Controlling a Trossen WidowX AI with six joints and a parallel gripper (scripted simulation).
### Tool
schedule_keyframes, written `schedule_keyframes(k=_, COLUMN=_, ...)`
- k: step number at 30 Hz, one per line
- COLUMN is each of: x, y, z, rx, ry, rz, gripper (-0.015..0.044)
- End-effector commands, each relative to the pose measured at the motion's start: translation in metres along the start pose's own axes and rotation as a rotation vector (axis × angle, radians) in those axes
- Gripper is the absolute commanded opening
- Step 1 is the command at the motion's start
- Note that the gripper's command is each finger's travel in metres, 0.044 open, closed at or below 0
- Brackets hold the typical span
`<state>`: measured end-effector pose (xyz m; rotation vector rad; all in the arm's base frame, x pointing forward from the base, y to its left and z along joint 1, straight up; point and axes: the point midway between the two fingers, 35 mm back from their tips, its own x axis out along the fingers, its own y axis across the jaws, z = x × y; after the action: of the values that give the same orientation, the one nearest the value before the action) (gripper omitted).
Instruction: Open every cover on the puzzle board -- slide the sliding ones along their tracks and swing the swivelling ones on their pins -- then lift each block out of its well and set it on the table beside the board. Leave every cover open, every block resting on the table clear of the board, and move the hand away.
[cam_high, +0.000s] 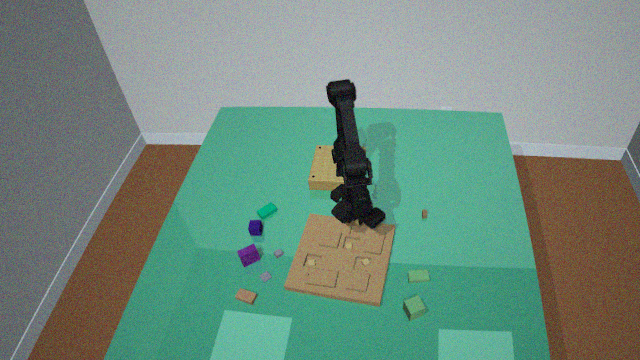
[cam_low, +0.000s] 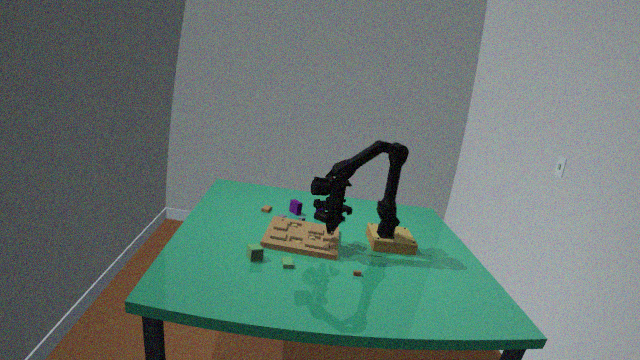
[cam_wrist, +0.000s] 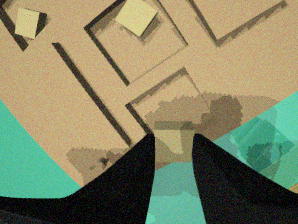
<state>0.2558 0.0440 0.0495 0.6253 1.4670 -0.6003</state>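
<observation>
The wooden puzzle board (cam_high: 345, 270) (cam_low: 280, 245) (cam_wrist: 30, 75) lies on the green table. It shows several recessed outlines. One pale knob (cam_high: 348, 245) (cam_wrist: 136, 17) sits in a square recess, another pale knob (cam_high: 311, 262) is at the board's left, and a third pale knob (cam_high: 366, 261) is at its right. My gripper (cam_high: 356, 223) (cam_low: 331, 231) (cam_wrist: 173, 141) is low over the board's edge nearest the arm base, shut on a pale block (cam_wrist: 170, 142). The fingers partly hide this block. Whether any well holds a block I cannot tell.
Left of the board lie a teal block (cam_high: 267, 210), a dark blue block (cam_high: 255, 227), a purple block (cam_high: 249, 255), an orange block (cam_high: 246, 296) and small grey pieces. Right of it lie a green cube (cam_high: 414, 307), a flat green block (cam_high: 418, 275) and a small brown block (cam_high: 424, 214).
</observation>
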Motion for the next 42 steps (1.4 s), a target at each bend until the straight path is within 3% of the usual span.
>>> schedule_keyframes(k=1, x=-0.008, y=0.001, z=0.0, rx=0.003, ry=-0.001, rz=0.002, gripper=0.008)
schedule_keyframes(k=19, x=-0.049, y=0.003, z=0.0, rx=0.004, ry=-0.001, rz=0.003, gripper=0.008)
schedule_keyframes(k=42, x=-0.061, y=0.084, z=-0.011, rx=0.004, ry=0.001, rz=0.01, gripper=0.008)
